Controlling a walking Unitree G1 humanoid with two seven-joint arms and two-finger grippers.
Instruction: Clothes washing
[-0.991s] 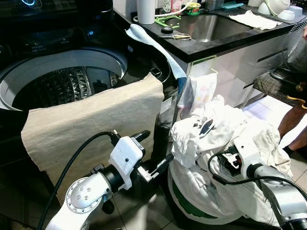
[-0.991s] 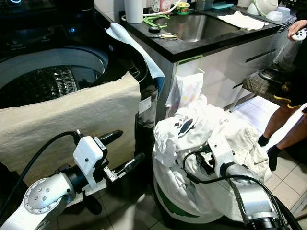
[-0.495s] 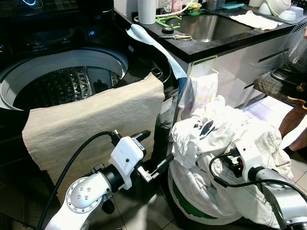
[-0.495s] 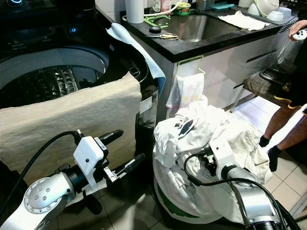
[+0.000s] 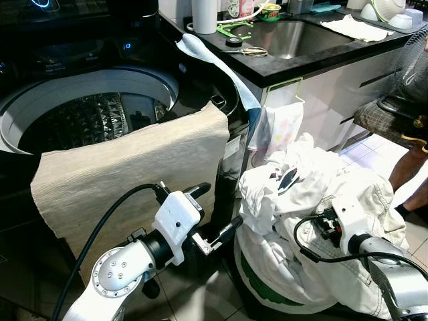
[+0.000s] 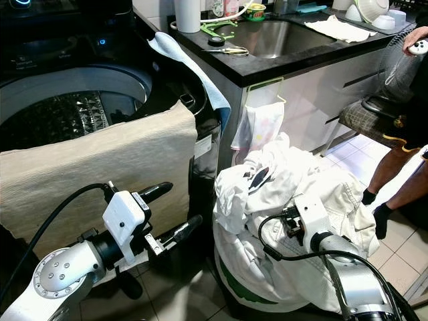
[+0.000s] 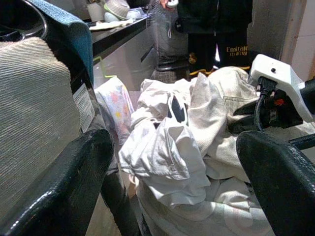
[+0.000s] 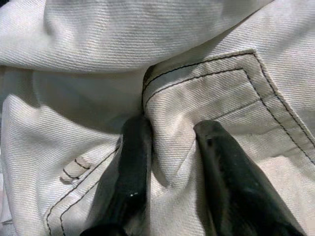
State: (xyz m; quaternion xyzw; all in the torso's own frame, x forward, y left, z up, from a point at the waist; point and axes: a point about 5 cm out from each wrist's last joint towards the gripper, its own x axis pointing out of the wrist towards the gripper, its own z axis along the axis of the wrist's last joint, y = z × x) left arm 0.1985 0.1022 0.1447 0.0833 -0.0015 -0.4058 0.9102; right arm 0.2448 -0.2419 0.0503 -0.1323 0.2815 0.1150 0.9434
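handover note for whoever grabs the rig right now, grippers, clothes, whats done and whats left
Right gripper: pressed into the pile of white clothes, fingers pinching a fold of cream fabric beside a stitched pocket.
Left gripper: open, empty, held low between the washing machine and the pile.
Clothes: heaped in the laundry basket on the floor, to the right of the machine. A beige towel hangs over the machine's front rim.
Done: lid open; no clothes can be made out in the drum.
Left: lift the pinched garment, load the pile into the drum.
A person's legs are at the right.
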